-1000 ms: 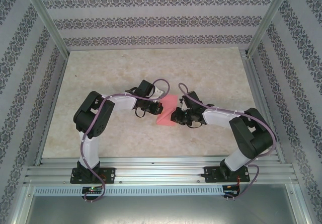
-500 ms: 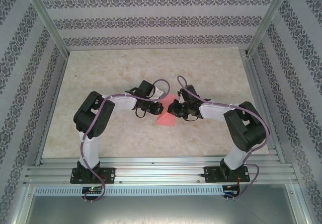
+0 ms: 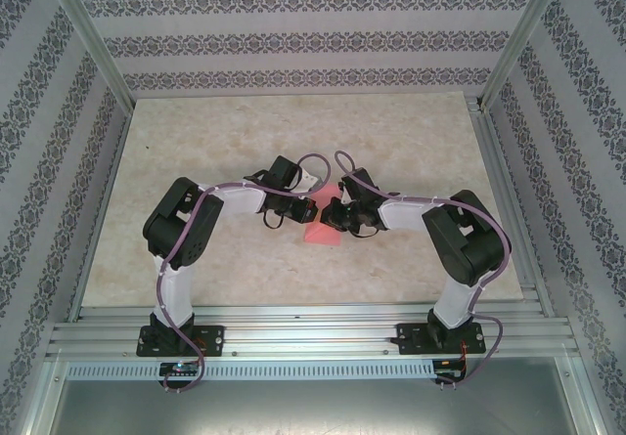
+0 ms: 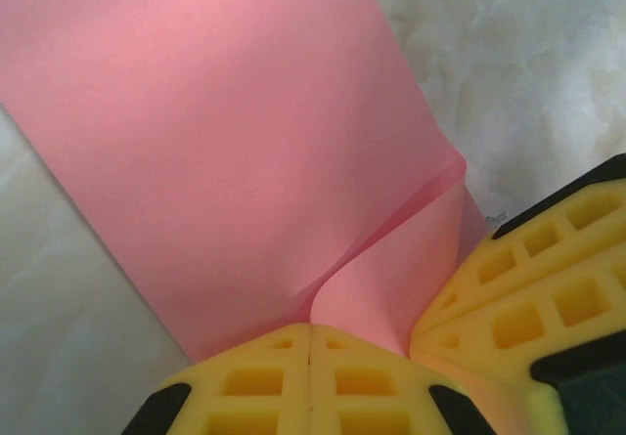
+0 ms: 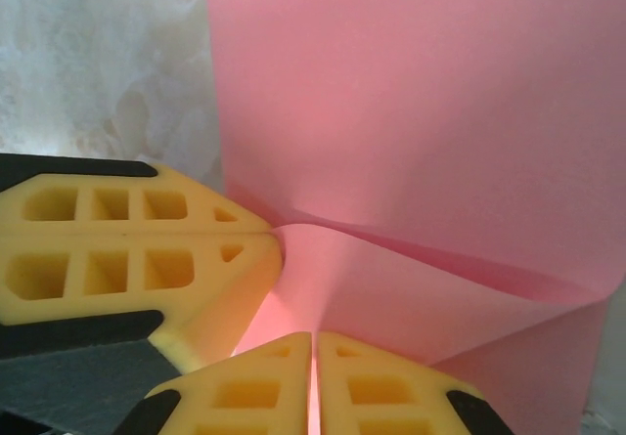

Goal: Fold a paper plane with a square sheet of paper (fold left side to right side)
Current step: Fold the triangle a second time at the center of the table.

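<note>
- Both arms reach in to the middle of the bench (image 3: 215, 142), noses almost together, and the paper (image 4: 225, 142) sits right between them.
- Left claw (image 4: 311, 337) is clamped tight on the paper's edge. Its pads (image 4: 284, 357) meet flush, and the pink disappears into the seam.
- Right claw (image 5: 313, 347) is open just a crack over the same sheet just beside it, with pink glowing through the slit.
- The two claws come in at an angle to one another, so close that yellow nearly touches yellow. My read: one pins the edge while the other moves in to help with the left-to-right fold.
- The paper shows it. From the pinch it bows up into a soft curved ridge, one layer arching over another, not yet a pressed crease.
- Material: thin, matte, salmon-pink, unmarked. Light bleeds through near the grip, so it looks flimsy and likely to buckle under an uneven pull.
- The pads are yellow and rubbery-looking, latticed with square holes and backed in black. Soft faces suit a sheet this thin.
- Beneath, the bench is pale, marbled and smooth-looking, and the sheet's far part seems to lie flat on it.
</note>
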